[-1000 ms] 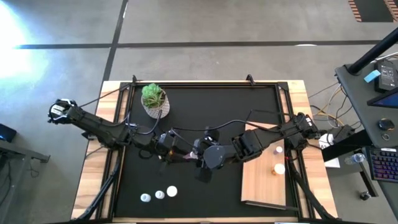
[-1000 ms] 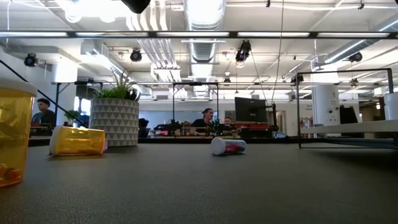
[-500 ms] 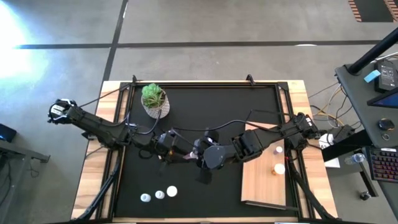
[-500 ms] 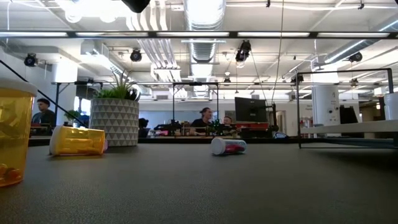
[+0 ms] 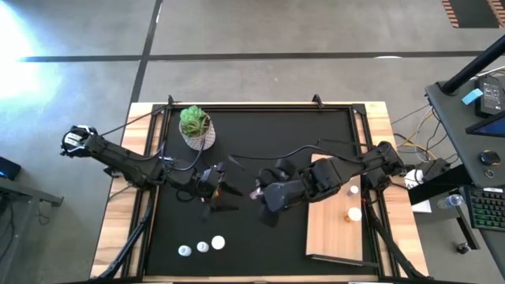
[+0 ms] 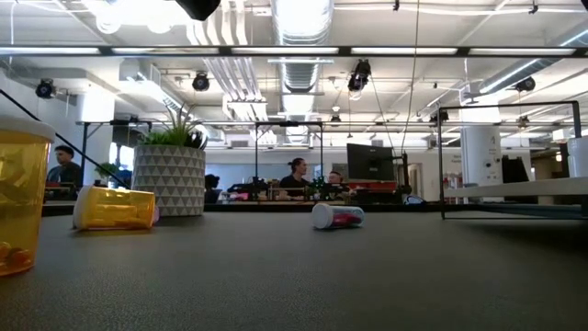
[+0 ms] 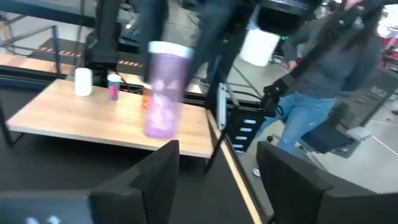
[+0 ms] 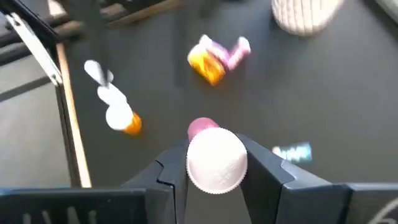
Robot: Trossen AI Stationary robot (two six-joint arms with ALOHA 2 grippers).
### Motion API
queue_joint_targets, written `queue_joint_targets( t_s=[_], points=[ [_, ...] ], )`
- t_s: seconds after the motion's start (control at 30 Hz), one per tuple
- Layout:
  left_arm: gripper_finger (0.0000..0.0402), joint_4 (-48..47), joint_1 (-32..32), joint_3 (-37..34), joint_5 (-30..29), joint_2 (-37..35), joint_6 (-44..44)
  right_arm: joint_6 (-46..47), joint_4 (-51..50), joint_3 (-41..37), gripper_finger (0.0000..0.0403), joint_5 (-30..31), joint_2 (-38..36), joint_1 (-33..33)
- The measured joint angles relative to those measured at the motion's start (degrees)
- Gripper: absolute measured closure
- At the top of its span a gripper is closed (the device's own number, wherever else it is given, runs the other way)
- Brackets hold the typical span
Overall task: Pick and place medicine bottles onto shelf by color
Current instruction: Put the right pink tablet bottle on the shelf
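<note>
A pink medicine bottle with a white cap hangs above the middle of the black mat, and my right gripper is shut on it. My left gripper stands open just left of it, its fingers apart with nothing between them. The shelf, a pale wooden board, lies on the mat's right side with three bottles standing on it. Three bottles stand near the mat's front edge. Neither gripper appears in the low view. My right gripper pinches the pink bottle at its white cap, one finger on each side. The fingers come from above, slanting toward the table's left. The bottle hangs roughly upright below them, cap up, its pink body clear of the mat.
A potted green plant stands at the mat's far left. In the low view, one orange bottle stands upright, while an orange one and a pink one lie on their sides. People stand beyond the table's right edge.
My left gripper has opened, let go of the pink bottle and stayed in place, while my right gripper has drawn away to the right. My right gripper has kept the bottle, which stays lifted clear of the mat.
</note>
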Motion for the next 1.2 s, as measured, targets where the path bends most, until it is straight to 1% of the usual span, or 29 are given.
queue_joint_targets(
  t_s=[0.1, 0.23, 0.37, 0.57, 0.8, 0.87, 0.97, 1.07, 1.2],
  points=[
    [0.0196, 0.0, 0.0, -0.1, -0.1, 0.0, 0.0, 7.2, -9.5, 0.5, 0.0298, -2.1, 0.0, 0.6],
    [0.0195, 0.5, 0.1, -0.7, -0.2, 0.0, -0.2, 16.0, -20.9, -0.1, 0.0297, -3.8, 0.0, 3.4],
    [0.0194, 1.2, 0.0, -1.4, -0.3, 0.0, -1.7, 19.7, -19.4, -2.3, 0.0297, -6.8, -0.7, 6.9],
    [0.0194, 1.4, 0.1, -1.6, -0.4, 0.0, -3.3, 30.2, -20.1, -5.2, 0.0297, -9.9, -0.7, 13.3],
    [0.0194, 3.1, 0.1, -1.8, -1.2, 0.3, -3.2, 46.2, -20.1, -10.2, 0.0296, -14.1, -0.7, 21.5],
    [0.0194, 3.5, 0.1, -1.8, -1.6, 0.9, -3.2, 50.4, -20.1, -11.6, 0.0296, -14.3, -0.9, 23.6],
    [0.0194, 7.0, 0.1, -1.6, -1.6, 2.6, -3.2, 56.6, -20.1, -14.1, 0.0296, -14.3, -1.9, 26.5],
    [0.0194, 11.7, 0.1, -1.6, -1.5, 4.7, -3.3, 63.7, -20.1, -17.5, 0.0296, -14.3, -4.2, 29.5],
    [0.0194, 14.6, 0.1, -1.3, -0.7, 6.9, -3.3, 74.8, -20.1, -22.9, 0.0296, -14.4, -8.1, 33.8]
  ],
)
